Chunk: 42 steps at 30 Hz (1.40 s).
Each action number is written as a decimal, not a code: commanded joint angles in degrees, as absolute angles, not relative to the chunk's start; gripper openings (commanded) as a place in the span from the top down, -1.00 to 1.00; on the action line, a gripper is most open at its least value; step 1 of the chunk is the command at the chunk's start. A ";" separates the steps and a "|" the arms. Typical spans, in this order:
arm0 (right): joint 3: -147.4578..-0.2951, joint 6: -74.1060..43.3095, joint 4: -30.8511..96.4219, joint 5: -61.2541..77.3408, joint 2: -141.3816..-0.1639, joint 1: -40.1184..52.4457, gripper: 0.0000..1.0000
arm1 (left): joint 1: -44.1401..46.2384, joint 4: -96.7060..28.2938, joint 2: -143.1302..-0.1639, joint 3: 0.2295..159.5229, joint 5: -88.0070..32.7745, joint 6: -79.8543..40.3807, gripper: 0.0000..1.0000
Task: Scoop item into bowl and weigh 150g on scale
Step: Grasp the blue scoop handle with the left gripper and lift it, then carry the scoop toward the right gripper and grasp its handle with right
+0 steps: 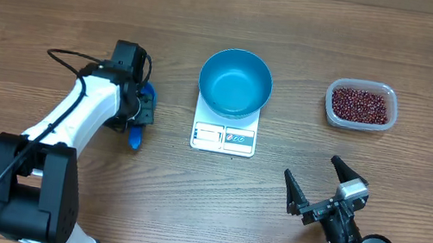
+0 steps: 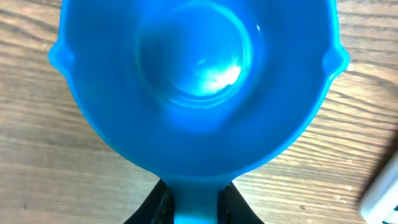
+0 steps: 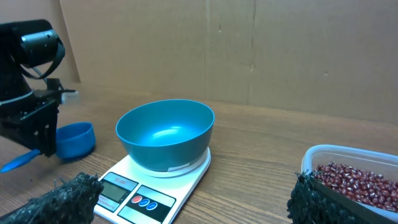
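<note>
The empty blue bowl point(image 1: 236, 81) stands on the white scale point(image 1: 223, 137) at the table's middle. Red-brown beans point(image 1: 361, 105) fill a clear tub point(image 3: 311, 155) at the back right. A small blue scoop point(image 2: 199, 93) lies empty on the wood left of the scale. My left gripper point(image 2: 198, 208) is shut on the scoop's handle, its black fingers point(image 2: 158, 205) pressing both sides. My right gripper point(image 1: 316, 179) hovers open near the front right, nothing between its fingers. In the right wrist view the bowl point(image 3: 166, 134), the scale point(image 3: 137, 193) and the beans point(image 3: 354, 180) lie ahead.
A corner of the scale point(image 2: 382, 193) shows at the right edge of the left wrist view. Brown cardboard walls point(image 3: 249, 50) close off the table's far side. Bare wood lies between the scale and the tub.
</note>
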<state>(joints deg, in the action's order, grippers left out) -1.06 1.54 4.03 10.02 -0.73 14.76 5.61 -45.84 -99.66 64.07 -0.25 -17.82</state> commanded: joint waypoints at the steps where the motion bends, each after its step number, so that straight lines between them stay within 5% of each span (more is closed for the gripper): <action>1: -0.45 1.80 3.77 9.45 -0.16 15.09 -1.00 | 5.67 -51.22 -100.20 71.42 -1.56 -22.65 0.91; 20: -0.45 1.78 3.66 6.68 -0.16 15.05 -1.00 | 6.48 -64.51 -82.39 84.16 -11.88 -44.49 0.92; 25: -0.45 -1.52 2.92 15.81 -0.16 15.09 -1.00 | 8.49 -66.85 -82.61 83.46 -15.09 -52.10 0.92; 32: -0.45 -22.44 1.91 28.60 -0.16 15.09 -1.00 | 18.52 -63.11 -84.29 83.26 -14.59 -61.91 0.91; 38: -0.45 -58.94 2.00 29.10 -0.16 15.09 -1.00 | 27.38 -60.90 -87.44 83.29 -10.13 -73.28 0.91; 42: -0.45 -62.02 2.39 29.08 -0.16 15.09 -1.00 | 32.64 -58.35 -90.50 83.26 -8.56 -80.27 0.92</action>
